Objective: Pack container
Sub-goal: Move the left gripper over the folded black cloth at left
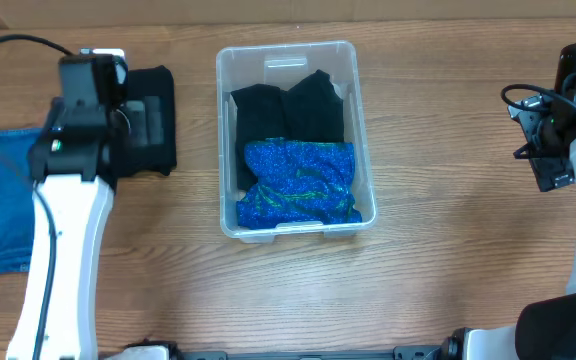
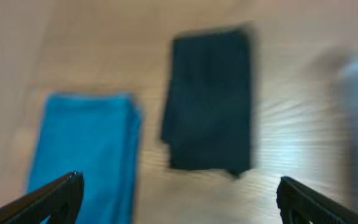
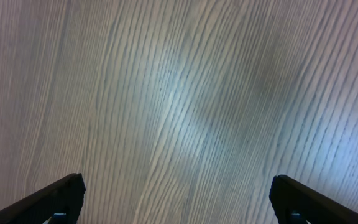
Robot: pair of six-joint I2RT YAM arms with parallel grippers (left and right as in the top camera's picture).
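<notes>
Wood-grain worktop [image 1: 448, 250] is seen throughout, and the clear rectangular plastic container [image 1: 224, 150] is set at its centre, between the two arms and well apart from both. On the left gripper [image 2: 179, 186] the jaws are held wide apart and empty above a folded black cloth [image 2: 210, 99]. On the right gripper [image 3: 176, 186] they are likewise held wide and empty over bare worktop.

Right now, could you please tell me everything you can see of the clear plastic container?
The container is a see-through plastic bin, rectangular with rounded corners and a rolled rim. It stands upright and lidless in the middle of the wooden table. A black cloth fills its far half and a shiny blue cloth its near half, both lying inside against the walls. A strip of bare base shows at the far end. Nothing else touches it.
</notes>
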